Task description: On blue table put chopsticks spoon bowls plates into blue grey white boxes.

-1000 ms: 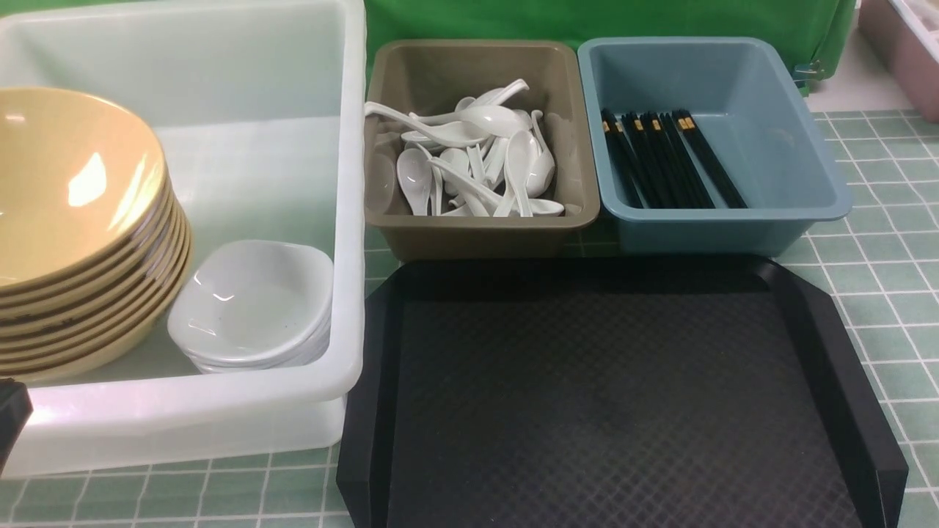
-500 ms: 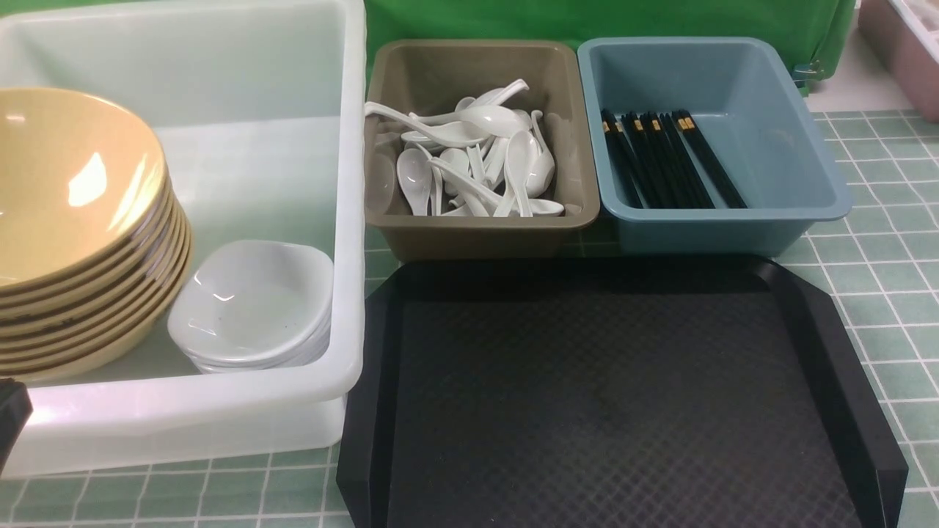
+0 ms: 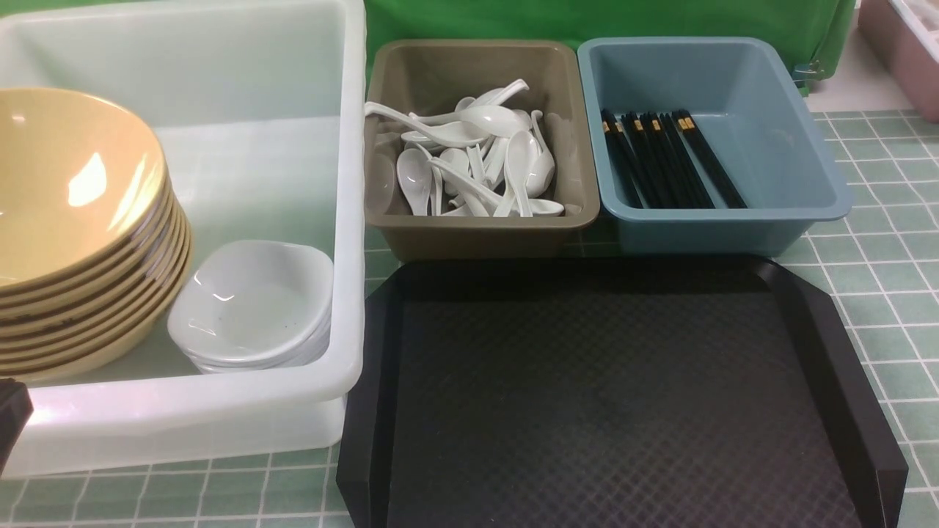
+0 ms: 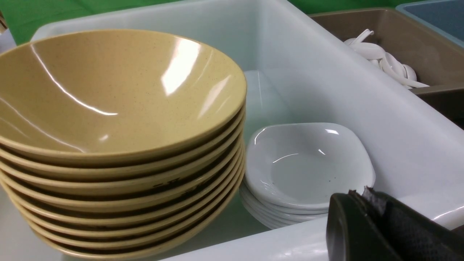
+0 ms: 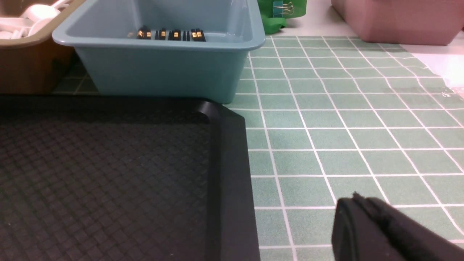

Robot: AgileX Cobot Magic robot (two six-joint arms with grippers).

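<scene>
In the front view I see the blue table (image 3: pixel 866 293) with the three boxes at the far side. The white box (image 3: pixel 345 220) stands at about ten o'clock from the black tray (image 3: pixel 609 396). Inside it the yellow bowls (image 3: pixel 73 220) are in one stack that leans a little, and the white plates (image 3: pixel 253 308) are stacked just beside them, toward the tray. The grey box (image 3: pixel 480 227) is at twelve o'clock from the tray and holds a heap of white spoons (image 3: pixel 477 158). The blue box (image 3: pixel 733 220) is at one o'clock, touching the grey one, with the black chopsticks (image 3: pixel 664 158) lying side by side on its bottom. Of my left arm only a dark corner (image 3: pixel 11 418) shows at the picture's edge, low by the near wall of the white box. My right arm does not show here.

In the left wrist view my left gripper (image 4: pixel 366 203) hangs just at the near rim of the white box (image 4: pixel 398 145), pointing at the plates (image 4: pixel 308 163); the bowls (image 4: pixel 116 108) stand beside them. Its fingers are pressed together and hold nothing.

In the right wrist view my right gripper (image 5: pixel 357 208) is low over the bare table (image 5: pixel 344 127), just beside the tray (image 5: pixel 232 174). The blue box (image 5: pixel 163 69) is further ahead, with the gold bands of the chopsticks (image 5: pixel 168 34) visible over its rim. These fingers are also pressed together, with nothing between them.
</scene>
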